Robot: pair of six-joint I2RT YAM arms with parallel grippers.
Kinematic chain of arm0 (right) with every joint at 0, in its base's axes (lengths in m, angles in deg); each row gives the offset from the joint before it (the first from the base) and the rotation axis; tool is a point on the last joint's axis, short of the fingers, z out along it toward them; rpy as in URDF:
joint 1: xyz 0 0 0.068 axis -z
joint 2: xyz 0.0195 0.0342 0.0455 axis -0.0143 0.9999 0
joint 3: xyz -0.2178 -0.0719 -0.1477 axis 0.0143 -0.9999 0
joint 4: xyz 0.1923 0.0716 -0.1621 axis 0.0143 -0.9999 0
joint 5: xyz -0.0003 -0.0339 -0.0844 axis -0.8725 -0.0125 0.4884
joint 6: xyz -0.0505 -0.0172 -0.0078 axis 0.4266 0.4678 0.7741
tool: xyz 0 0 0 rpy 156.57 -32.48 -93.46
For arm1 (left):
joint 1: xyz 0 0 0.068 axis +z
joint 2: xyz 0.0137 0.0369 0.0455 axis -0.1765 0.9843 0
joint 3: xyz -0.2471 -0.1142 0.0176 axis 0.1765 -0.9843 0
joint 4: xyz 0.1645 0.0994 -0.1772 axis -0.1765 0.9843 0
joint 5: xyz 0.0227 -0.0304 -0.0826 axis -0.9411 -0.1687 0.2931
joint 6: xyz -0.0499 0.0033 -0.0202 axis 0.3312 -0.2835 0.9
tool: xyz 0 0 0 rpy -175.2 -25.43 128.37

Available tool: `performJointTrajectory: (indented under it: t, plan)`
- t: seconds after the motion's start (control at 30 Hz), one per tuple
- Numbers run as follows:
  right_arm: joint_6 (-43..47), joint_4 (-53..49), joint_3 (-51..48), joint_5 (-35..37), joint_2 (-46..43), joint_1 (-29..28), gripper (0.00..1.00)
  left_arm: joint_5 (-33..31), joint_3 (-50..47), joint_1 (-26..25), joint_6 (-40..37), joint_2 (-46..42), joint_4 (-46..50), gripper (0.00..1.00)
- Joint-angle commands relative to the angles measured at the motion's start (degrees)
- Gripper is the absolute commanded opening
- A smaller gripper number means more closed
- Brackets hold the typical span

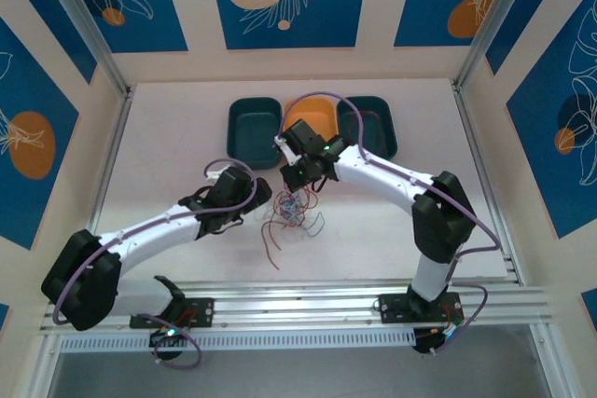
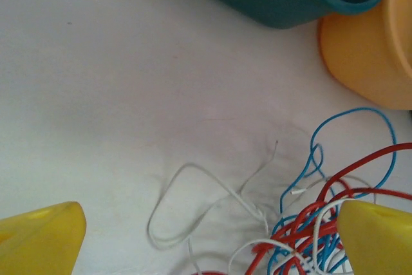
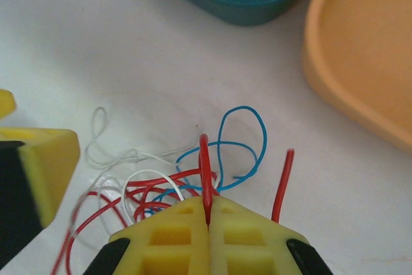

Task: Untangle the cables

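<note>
The cables (image 1: 291, 216) lie as a tangle of thin red, blue and white wires on the white table, between the two arms. My right gripper (image 3: 209, 214) is shut on an upright loop of red cable (image 3: 205, 165). Behind that loop lie a blue cable (image 3: 254, 140) and white cable (image 3: 148, 178), and a loose red end (image 3: 283, 185) sticks up to the right. My left gripper (image 2: 209, 243) is open just left of the tangle. A white loop (image 2: 187, 204) lies on the table between its fingers, and the red and blue bunch (image 2: 322, 223) sits against its right finger (image 2: 376, 236).
Three bins stand in a row beyond the tangle: teal bin (image 1: 254, 130), orange bin (image 1: 312, 118) and another teal bin (image 1: 373, 123). The left gripper's yellow finger (image 3: 45, 165) is close at the left in the right wrist view. An aluminium rail (image 1: 298, 300) runs along the near edge.
</note>
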Motion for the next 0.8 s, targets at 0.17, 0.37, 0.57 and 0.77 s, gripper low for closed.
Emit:
performJointTrajectory:
  t: [0.17,0.37,0.57,0.77]
  plan:
    - [-2.95,-3.36,-0.53,-1.13,-6.85,1.2,0.0,4.59,2.31,0.64,-3.12,2.2,-4.42,1.0]
    - [-4.42,-4.81,-0.1,-2.68,-9.47,1.81,0.0,7.23,2.35,0.63,-4.72,3.06,-8.78,1.0]
    - [-6.74,-5.75,-0.04,-4.78,-11.61,2.87,0.0,10.12,2.83,0.61,-7.54,3.32,-12.7,1.0]
    - [-7.48,-5.93,0.24,-4.99,-14.95,3.14,0.0,12.7,2.37,0.43,-11.17,2.89,-17.45,0.94]
